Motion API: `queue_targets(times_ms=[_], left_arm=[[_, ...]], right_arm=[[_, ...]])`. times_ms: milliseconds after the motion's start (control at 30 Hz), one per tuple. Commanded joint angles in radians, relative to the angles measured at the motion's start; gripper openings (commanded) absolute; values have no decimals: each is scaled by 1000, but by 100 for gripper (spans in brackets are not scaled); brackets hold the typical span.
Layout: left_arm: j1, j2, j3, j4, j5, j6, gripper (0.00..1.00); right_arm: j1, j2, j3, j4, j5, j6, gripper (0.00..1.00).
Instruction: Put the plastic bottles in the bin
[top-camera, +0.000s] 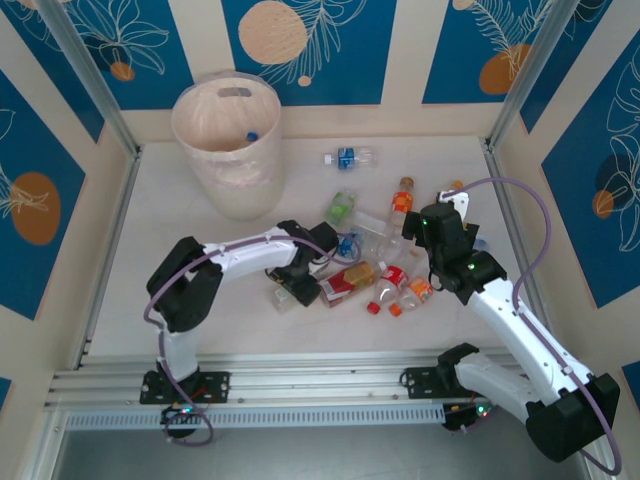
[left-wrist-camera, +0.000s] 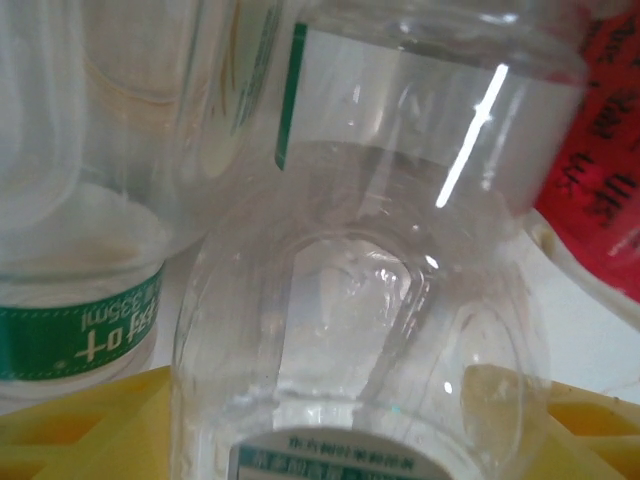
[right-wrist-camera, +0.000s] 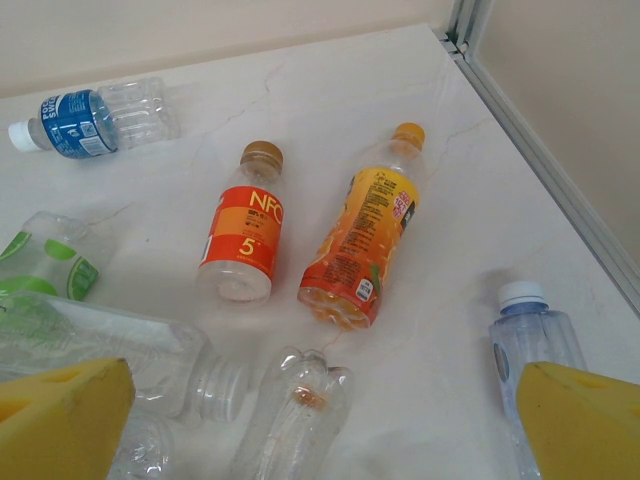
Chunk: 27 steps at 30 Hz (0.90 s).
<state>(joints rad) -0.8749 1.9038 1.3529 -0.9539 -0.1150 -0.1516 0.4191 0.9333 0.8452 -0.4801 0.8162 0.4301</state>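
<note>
The left pincer (left-wrist-camera: 360, 425) has its yellow pads on both sides of a clear bottle (left-wrist-camera: 360, 330); whether they press it cannot be told. The right pincer (right-wrist-camera: 325, 400) stands wide open above an orange-labelled bottle (right-wrist-camera: 243, 235). The plastic bottles (top-camera: 350, 280) lie scattered on the surface (top-camera: 150, 220), right of the bin (top-camera: 240, 185).

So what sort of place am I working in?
Probably a robot test cell: a white table fenced by aluminium posts, blue leaf-print wall panels, and plastic bottles scattered beside a bin.
</note>
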Motion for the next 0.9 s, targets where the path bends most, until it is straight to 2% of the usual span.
queue_targets(times_ms=[0,267,433,867], left_arm=[[-7,27,-17,15,-25,-16,72],[-6,53,-21,17,-55,-14,63],[-6,36,-15,-4,-54,-16,49],[-7,-160,59,-67,-10,-19,45]], right_arm=[[6,-7,16,15,26,10,99],[6,-8,11,12,30,12,99],[6,-10,10,11,35,12,99],[6,-10,4,21,34,16,99]])
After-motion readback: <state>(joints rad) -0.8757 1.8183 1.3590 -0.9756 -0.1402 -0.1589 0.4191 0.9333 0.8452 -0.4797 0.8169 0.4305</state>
